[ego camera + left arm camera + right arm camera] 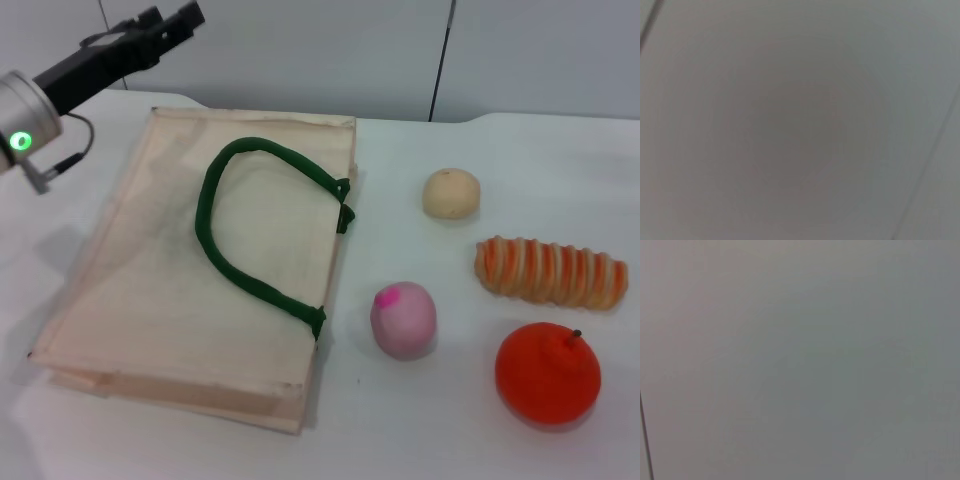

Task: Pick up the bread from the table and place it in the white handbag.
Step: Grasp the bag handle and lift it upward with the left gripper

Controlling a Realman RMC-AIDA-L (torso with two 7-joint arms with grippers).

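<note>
- Four small items sit on my right side of the table (480,440), and nearest of them is the orange ball (547,373), just this side of the bread (551,272).
- The bread lies flat on the tabletop near the right edge of view, long axis running left to right, untouched and well apart from both my grippers.
- The pink-topped ball (403,319) sits left of the bread, between it and the white handbag (150,290); the beige bun (451,193) is farther back.
- The handbag lies flat on the left, green handles (240,255) draped on top, its mouth not visibly open.
- Far left, my left gripper (170,25) hangs raised beyond the bag's far corner; whether its fingers are parted, I cannot tell.
- My right gripper is out of sight; both wrist views show only blank grey surface.
- Risk, as I judge it: coming down on the bread, I could knock the orange ball, it crowds the near side.
- Risk two: a flat bag mouth could make the bread land on the fabric, not inside.
- Open room: clear tabletop lies beyond the bread, and between the bun and bag.
</note>
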